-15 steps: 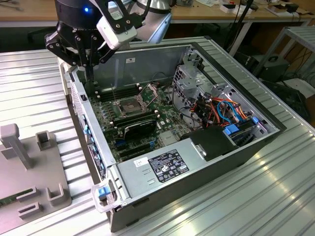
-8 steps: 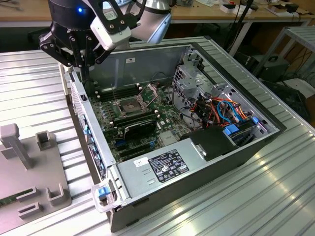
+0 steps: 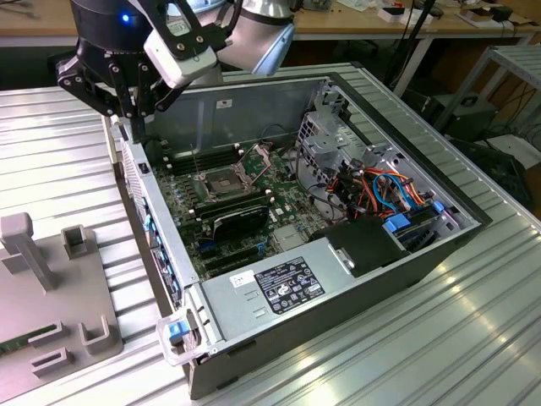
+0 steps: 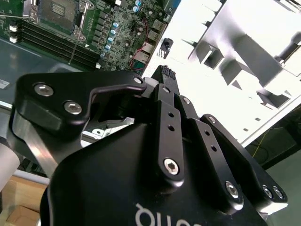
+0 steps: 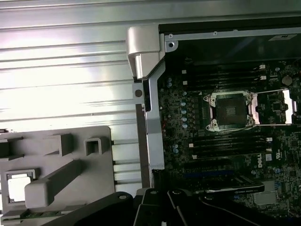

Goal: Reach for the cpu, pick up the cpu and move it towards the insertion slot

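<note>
Ribbed tabletop [image 3: 473,330]: cpu [image 5: 18,186] in grey fixture [image 5: 56,150], hand [image 3: 132,118] above case [image 3: 254,106].

This is looking like a robotics lab or an electronics workshop. An opened computer case [image 3: 254,110] is lying on its side on a ribbed metal table [image 3: 482,330]. It is showing its motherboard [image 3: 254,211], with the insertion slot [image 3: 218,182] standing open, and coloured cables [image 3: 385,190]. A robot arm [image 3: 254,30] is hanging over the case. On the exterior view's left, a grey fixture plate [image 3: 42,321] with moulded holders is resting on the table. Behind, wooden workbenches [image 3: 355,21] are carrying small items, and a metal rack [image 3: 520,68] is standing near dark cords.
</note>
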Robot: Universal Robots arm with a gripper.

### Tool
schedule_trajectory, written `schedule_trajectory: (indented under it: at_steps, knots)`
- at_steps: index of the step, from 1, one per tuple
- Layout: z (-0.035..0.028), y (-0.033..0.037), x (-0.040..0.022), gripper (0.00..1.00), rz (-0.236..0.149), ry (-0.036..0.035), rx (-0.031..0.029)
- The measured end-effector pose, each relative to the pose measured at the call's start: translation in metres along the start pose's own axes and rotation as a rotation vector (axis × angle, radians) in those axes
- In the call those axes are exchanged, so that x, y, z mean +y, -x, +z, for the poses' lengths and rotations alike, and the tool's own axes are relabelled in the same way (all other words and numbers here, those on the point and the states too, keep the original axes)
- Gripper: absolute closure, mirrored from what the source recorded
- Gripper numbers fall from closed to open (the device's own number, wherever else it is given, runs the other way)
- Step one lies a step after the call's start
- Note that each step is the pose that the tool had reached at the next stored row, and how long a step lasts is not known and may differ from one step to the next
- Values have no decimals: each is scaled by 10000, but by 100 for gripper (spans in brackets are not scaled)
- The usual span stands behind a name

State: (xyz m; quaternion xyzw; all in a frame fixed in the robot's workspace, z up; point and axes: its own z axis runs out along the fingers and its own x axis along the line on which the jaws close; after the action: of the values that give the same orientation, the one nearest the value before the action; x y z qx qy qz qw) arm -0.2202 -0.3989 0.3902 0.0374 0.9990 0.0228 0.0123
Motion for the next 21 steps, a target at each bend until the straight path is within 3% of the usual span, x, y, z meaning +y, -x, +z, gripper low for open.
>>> schedule_trajectory:
  at_steps: [21]
  knots:
    - [13,-346,-27,89,1,1,0]
